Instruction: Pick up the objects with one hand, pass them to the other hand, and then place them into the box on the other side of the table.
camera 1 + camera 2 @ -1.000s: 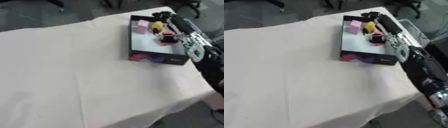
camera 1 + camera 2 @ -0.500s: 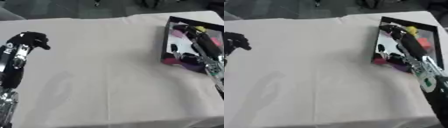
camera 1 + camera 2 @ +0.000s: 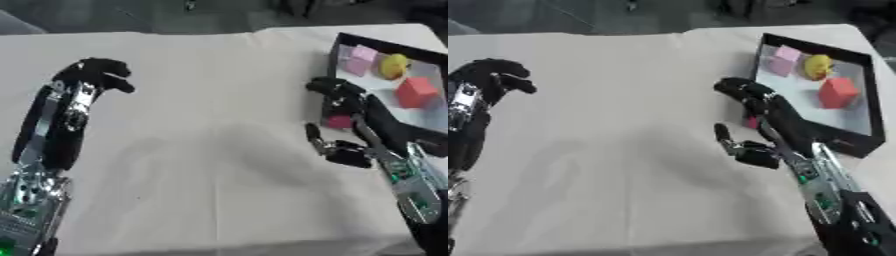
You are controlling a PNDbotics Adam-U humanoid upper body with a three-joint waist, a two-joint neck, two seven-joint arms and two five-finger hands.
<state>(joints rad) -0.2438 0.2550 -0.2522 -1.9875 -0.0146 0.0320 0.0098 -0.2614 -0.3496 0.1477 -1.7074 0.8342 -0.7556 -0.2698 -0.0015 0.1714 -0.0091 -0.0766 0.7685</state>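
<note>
Right hand point(image 3: 767, 112) left box point(image 3: 868, 90), fingers open | left hand point(image 3: 87, 80) curled, empty | white cloth point(image 3: 201, 150)

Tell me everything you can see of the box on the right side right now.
The box is a shallow open tray with black walls and a pale floor, sitting askew at the table's far right corner. Inside lie a pink cube, a yellow rounded object and a red cube, all apart from each other. The right hand reaches past its near left wall, with something magenta beneath the fingers.
</note>
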